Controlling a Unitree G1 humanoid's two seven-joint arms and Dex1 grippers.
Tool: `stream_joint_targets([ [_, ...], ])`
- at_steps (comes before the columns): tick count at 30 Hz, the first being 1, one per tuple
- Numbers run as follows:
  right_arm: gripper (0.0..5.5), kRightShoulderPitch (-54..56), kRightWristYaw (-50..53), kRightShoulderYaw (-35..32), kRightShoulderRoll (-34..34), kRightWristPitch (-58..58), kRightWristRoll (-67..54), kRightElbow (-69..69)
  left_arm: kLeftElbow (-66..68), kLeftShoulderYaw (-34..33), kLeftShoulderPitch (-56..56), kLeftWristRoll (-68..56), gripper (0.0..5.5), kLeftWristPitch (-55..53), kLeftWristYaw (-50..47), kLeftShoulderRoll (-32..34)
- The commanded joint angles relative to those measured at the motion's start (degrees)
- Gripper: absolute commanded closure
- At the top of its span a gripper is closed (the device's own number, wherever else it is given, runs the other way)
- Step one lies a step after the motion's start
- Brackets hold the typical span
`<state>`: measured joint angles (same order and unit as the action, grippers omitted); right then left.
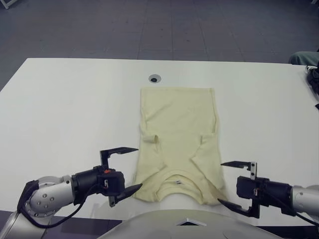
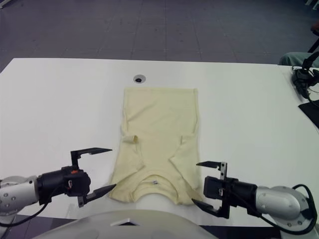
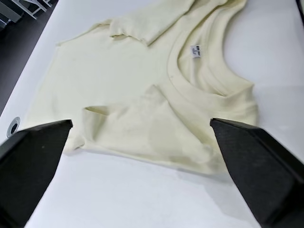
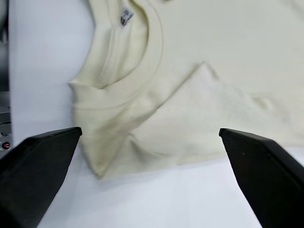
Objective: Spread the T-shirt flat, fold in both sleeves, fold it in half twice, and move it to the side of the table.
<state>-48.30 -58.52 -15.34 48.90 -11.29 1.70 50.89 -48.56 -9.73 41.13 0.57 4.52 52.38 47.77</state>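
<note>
Down at 7 o'clock, closest to the robot, the left gripper [image 1: 138, 167] hangs just off the shirt's [image 1: 177, 124] near left corner, jaws wide apart and holding nothing. Over at 5 o'clock the right gripper [image 1: 220, 181] mirrors it at the near right corner, also wide open and empty. My guess on why they're parked like that: each lines up with a shoulder corner, so both can pinch the near edge together and carry it toward 12 for the first half fold.

Between them at 6 o'clock is the collar [image 1: 175, 180], tag showing, close to the near edge of the table [image 1: 65, 109]. So the shirt lies neck toward the robot.

A bit farther out, both sleeves are already tucked in. The left sleeve [image 1: 149, 138] is folded toward 3 and the right sleeve [image 1: 205, 149] toward 9, both lying on the body. A few soft wrinkles, otherwise pretty flat. Spreading and sleeves look done, halving not yet.

Out toward 12 the hem [image 1: 177, 89] runs straight across. Just past its left end there's a small round hole [image 1: 154, 78] in the table, near but not touching.
</note>
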Motion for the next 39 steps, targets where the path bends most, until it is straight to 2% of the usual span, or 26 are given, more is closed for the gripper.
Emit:
stream_joint_targets([
  [1, 0.11, -3.98, 2.37, 0.32, -0.70, 2.34, 6.53, 0.77, -4.34, -1.46, 8.55, 4.89, 0.10, 0.56, -0.96, -2.04],
  [8, 0.11, -8.10, 4.50, 6.16, -2.69, 2.89, 13.09, 3.31, -5.21, 2.92, 16.70, 13.38, 0.10, 1.46, -2.10, -4.14],
  [14, 0.11, -7.31, 6.01, 11.33, -2.84, 1.65, 18.43, 0.66, -2.99, 7.73, 14.95, 20.06, 0.10, -0.93, -4.53, -5.88],
  [29, 0.11, -3.61, 8.03, 12.90, -3.91, -5.43, 20.74, -1.70, 2.31, 17.53, 2.61, 27.64, 0.10, -10.44, -8.33, -11.48],
  [33, 0.11, -1.85, 8.27, 14.06, -5.22, -11.55, 20.98, 0.07, 3.29, 19.53, 2.07, 28.43, 0.10, -11.13, -8.39, -10.57],
  [39, 0.10, -1.51, 8.01, 14.95, -4.09, -14.48, 20.92, 0.92, 2.52, 19.37, 3.63, 28.47, 0.18, -10.49, -7.99, -8.06],
])
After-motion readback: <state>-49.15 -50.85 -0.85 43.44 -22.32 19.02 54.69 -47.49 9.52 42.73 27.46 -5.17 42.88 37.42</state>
